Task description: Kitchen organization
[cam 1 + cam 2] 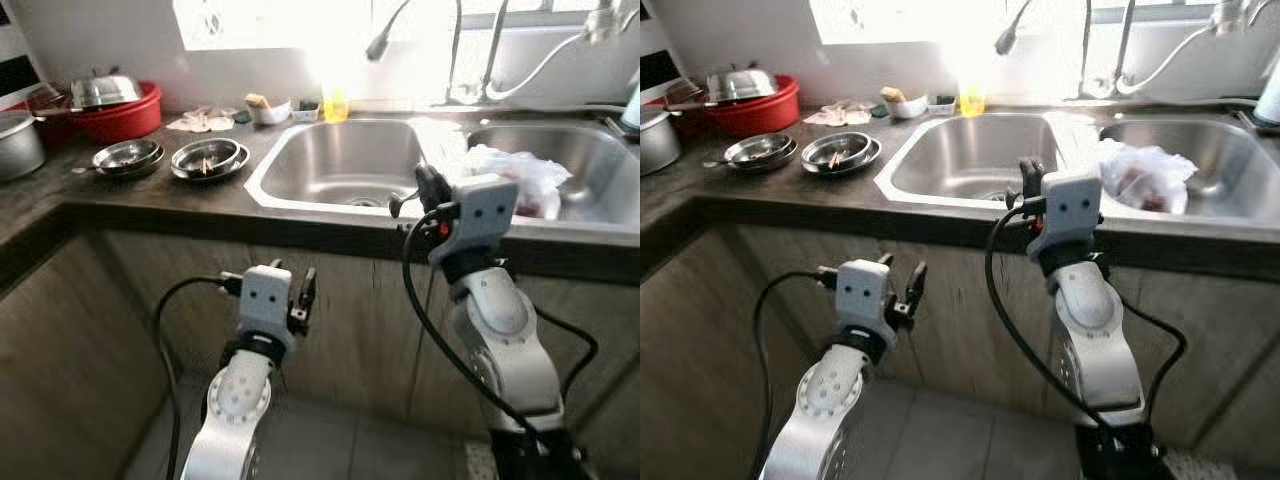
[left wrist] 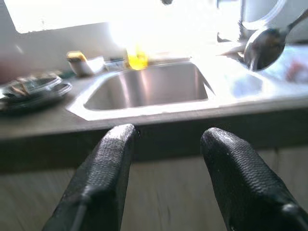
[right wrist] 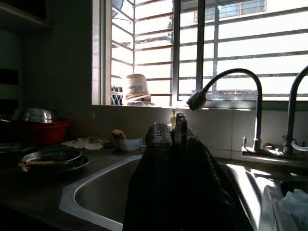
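Over the front rim of the left sink basin (image 1: 345, 160) my right claw (image 1: 1025, 185) is clenched on the handle of a spoon (image 2: 263, 45), whose bowl hangs past the counter (image 1: 150, 195) edge; my left claw (image 1: 295, 295) hangs released and empty below, before the cabinet front. My judgement: the grip on so thin a handle looks slight, so a quick swing could let the spoon twist or slip and clatter into the basin or down to the floor; the dark cable looping off my right wrist could also catch the counter edge as I reach; the plastic bag (image 1: 515, 170) in the right basin lies near, and a wide sweep might drag it; the stacked steel plates (image 1: 208, 158) stand well apart.
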Robot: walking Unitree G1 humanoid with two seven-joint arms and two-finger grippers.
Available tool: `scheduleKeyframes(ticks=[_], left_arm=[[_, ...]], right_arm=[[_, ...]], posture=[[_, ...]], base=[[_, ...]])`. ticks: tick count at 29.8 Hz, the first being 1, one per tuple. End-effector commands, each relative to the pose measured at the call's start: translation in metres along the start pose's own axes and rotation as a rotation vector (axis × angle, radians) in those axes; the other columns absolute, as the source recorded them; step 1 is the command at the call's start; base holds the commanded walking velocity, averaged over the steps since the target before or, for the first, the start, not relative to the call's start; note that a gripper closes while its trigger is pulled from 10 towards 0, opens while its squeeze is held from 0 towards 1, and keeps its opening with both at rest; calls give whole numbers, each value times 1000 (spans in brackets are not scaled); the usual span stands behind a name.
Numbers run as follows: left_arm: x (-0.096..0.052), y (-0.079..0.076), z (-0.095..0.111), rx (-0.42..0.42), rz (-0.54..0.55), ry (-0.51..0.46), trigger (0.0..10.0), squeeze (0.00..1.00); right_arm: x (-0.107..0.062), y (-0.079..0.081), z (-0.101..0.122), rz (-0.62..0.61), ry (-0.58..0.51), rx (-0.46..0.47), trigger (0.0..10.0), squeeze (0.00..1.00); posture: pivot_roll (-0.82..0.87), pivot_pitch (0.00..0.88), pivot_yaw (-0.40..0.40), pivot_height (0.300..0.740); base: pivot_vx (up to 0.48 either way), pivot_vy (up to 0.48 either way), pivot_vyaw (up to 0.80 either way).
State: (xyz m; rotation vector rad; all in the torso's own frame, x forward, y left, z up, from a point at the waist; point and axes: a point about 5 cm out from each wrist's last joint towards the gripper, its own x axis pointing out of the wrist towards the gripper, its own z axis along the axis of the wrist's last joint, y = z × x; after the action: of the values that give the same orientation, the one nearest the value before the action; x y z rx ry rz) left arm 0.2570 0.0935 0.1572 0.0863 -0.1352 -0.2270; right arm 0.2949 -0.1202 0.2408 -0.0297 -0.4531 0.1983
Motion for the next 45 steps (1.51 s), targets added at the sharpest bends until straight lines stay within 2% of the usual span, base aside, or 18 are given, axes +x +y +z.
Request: scheduleKeyframes(ticks=[1,17,22,25,30,31,34,36,41,45], left_arm=[[-2,7,-1,13,23,10,10000,0],[-2,4,-2,6,10,13,10000,0],[-3,3,-3,8,8,16,10000,0],[-3,2,-4,8,1,15,10000,0],[-3,1,-5,-16,-11,31,10000,0],[-3,0,-5,-11,-13,27,10000,0],[-3,-1,-5,-12,-19,26,10000,0],[-4,-1,-5,-13,-20,26,10000,0],[-4,-1,-5,-12,-23,27,10000,0],[-5,-2,-5,-14,-26,25,10000,0]], right_arm=[[3,10,7,37,-35,13,10000,0],[0,8,1,33,-12,-2,10000,0],[1,5,-3,19,16,-40,10000,0],[3,1,-10,7,59,-108,10000,0],[6,-5,-15,-11,96,-148,10000,0],[8,-10,-20,-18,132,-184,10000,0],[11,-16,-26,-43,170,-209,10000,0],[13,-21,-36,-43,236,-240,10000,0],[16,-24,-45,-42,282,-285,10000,0],[19,-30,-60,-38,355,-318,10000,0]], posture=[[24,9,14,740],[25,3,9,740],[25,1,7,740],[24,0,9,740],[25,0,10,740],[27,0,10,740],[27,0,10,740],[27,0,10,740],[30,2,13,740],[34,6,11,740]], base=[[480,0,0],[480,0,0],[480,0,0],[480,0,0],[376,0,0],[0,0,0],[0,0,0],[0,0,0],[0,0,0],[0,0,0]])
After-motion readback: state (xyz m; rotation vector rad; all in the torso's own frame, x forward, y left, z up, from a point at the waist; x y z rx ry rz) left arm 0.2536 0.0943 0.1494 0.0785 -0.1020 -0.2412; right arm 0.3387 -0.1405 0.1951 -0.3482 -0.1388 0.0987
